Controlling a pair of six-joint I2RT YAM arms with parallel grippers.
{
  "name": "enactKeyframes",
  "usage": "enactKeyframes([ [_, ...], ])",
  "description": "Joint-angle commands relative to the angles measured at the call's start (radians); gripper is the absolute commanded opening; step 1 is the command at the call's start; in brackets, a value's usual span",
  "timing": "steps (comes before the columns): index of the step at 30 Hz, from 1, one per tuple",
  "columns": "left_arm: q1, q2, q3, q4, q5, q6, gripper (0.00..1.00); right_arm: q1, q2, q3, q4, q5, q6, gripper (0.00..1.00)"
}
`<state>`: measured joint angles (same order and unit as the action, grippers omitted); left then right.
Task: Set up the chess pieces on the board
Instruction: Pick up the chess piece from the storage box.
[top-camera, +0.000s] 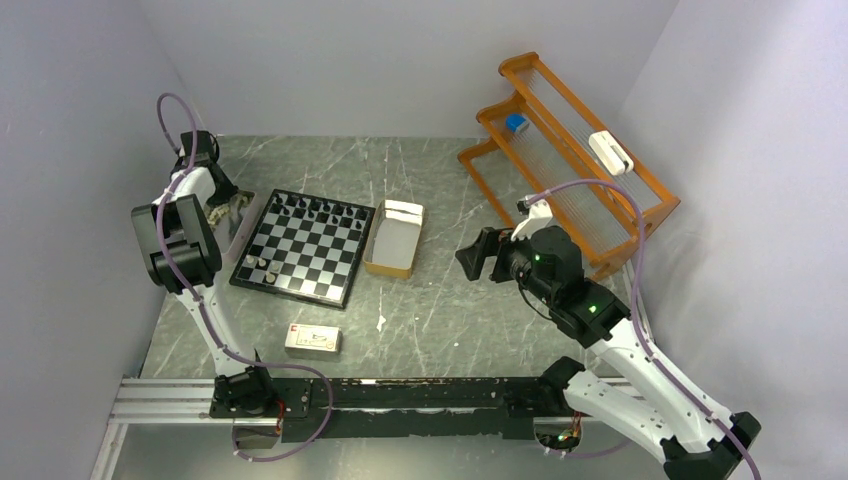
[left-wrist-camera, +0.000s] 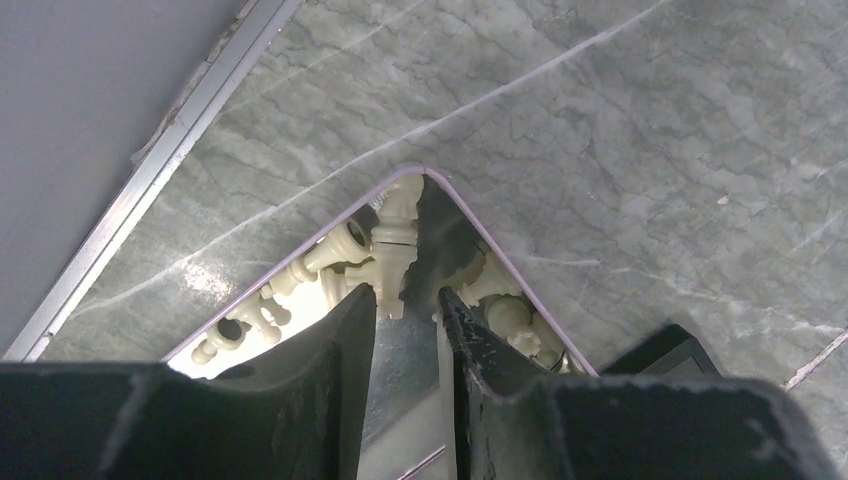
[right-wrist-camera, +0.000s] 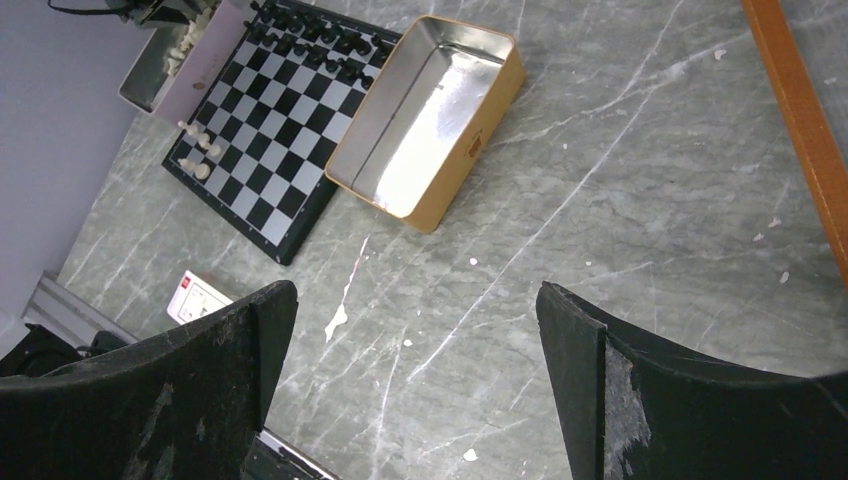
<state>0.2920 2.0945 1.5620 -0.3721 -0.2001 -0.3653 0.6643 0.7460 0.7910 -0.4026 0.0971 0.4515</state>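
Item: board (top-camera: 300, 250), left of centre on the table (top-camera: 450, 320), beside a tan box (top-camera: 393, 240). We count black chess pieces (top-camera: 315, 208) lined along its far edge and a few pale chess pieces (top-camera: 262, 265) at its near-left corner. More pale ones lie heaped in a tin tray (left-wrist-camera: 480, 233) (just off the board's left side). Left gripper (left-wrist-camera: 408, 310): over that tray, fingers a narrow gap apart, nothing pinched. Right gripper (right-wrist-camera: 415, 330): spread wide above the table, empty
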Motion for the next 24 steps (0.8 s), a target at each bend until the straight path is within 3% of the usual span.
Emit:
enactKeyframes([
  [1,0.01,0.021,0.001,0.044,-0.014,0.003,0.34,0.005,0.0,-0.003,0.035,0.002,-0.006,0.95],
  [17,0.01,0.062,0.004,0.037,-0.031,-0.009,0.32,0.006,0.008,-0.011,0.045,0.01,-0.012,0.95],
  [21,0.011,0.053,-0.002,0.043,-0.021,-0.005,0.26,0.005,0.013,-0.01,0.049,0.014,-0.015,0.95],
  [24,0.011,0.063,0.001,0.041,-0.016,-0.003,0.28,0.006,0.01,-0.014,0.054,0.006,-0.014,0.95],
])
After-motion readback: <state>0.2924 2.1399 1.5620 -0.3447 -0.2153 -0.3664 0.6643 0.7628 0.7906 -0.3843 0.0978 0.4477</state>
